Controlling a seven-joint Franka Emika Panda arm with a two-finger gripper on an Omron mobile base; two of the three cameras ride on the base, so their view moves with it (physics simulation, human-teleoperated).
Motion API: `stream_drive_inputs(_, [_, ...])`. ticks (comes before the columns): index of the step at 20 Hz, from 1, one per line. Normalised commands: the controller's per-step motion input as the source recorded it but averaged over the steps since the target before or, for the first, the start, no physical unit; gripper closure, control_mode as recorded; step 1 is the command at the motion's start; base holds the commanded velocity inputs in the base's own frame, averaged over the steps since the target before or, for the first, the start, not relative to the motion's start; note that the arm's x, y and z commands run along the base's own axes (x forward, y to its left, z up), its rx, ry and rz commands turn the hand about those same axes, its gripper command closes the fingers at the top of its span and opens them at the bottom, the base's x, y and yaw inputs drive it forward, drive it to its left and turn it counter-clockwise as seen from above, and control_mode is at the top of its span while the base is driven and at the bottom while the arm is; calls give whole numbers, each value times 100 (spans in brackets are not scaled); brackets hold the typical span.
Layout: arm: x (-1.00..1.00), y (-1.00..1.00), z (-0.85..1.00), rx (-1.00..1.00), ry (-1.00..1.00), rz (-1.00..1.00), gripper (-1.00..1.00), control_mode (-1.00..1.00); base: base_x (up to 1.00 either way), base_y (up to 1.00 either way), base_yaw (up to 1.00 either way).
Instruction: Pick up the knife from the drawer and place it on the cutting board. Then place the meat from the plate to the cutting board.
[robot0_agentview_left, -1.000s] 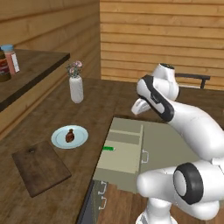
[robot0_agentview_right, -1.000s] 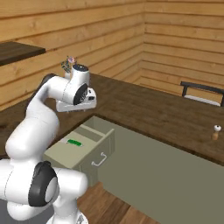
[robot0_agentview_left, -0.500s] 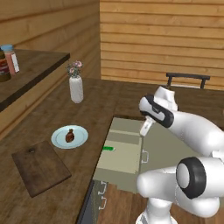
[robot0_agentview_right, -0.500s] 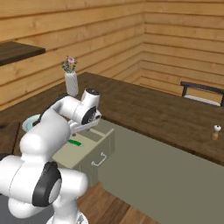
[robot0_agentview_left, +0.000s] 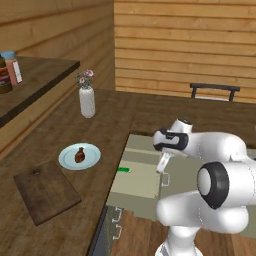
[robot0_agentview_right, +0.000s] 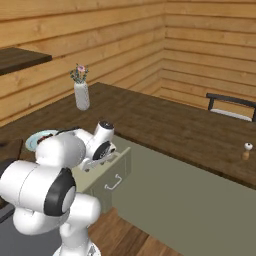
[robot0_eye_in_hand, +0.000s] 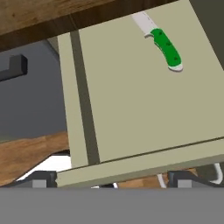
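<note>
The drawer (robot0_agentview_left: 136, 181) stands pulled out, pale grey-green inside. Near its left side lies the knife (robot0_agentview_left: 124, 170), green-handled; in the hand view the knife (robot0_eye_in_hand: 164, 44) lies at the upper right of the drawer floor (robot0_eye_in_hand: 140, 100), blade toward the counter. My gripper (robot0_agentview_left: 162, 165) hangs open over the drawer's right front part, apart from the knife, nothing between its fingers (robot0_eye_in_hand: 183, 177). Left of the drawer on the counter, the plate (robot0_agentview_left: 91, 159) carries the meat (robot0_agentview_left: 80, 154). The cutting board (robot0_agentview_left: 46, 190) lies bare in front of the plate.
A white vase (robot0_agentview_left: 87, 101) with flowers stands behind the plate. Jars (robot0_agentview_left: 7, 72) sit on a shelf at far left. A chair (robot0_agentview_left: 215, 91) is beyond the counter. A small shaker (robot0_agentview_right: 245, 151) stands far right. The grey dishwasher front (robot0_eye_in_hand: 30, 105) is beside the drawer.
My arm has swung down from above the counter, and the hand now points down over the open drawer's front right part. The knife, plate and board have not moved.
</note>
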Motion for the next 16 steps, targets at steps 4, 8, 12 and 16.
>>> stream_drive_inputs(4, [29, 0, -29, -3, 2, -3, -100, -100, 0, 0, 0])
stream_drive_inputs(8, [26, 0, -26, -5, 0, -1, -100, -100, 0, 0, 0])
stream_drive_inputs(12, [31, 0, -22, -3, 0, 0, -100, -100, 0, 0, 0])
stream_drive_inputs(16, [18, -4, -23, 0, -12, 0, -100, -100, 0, 0, 0])
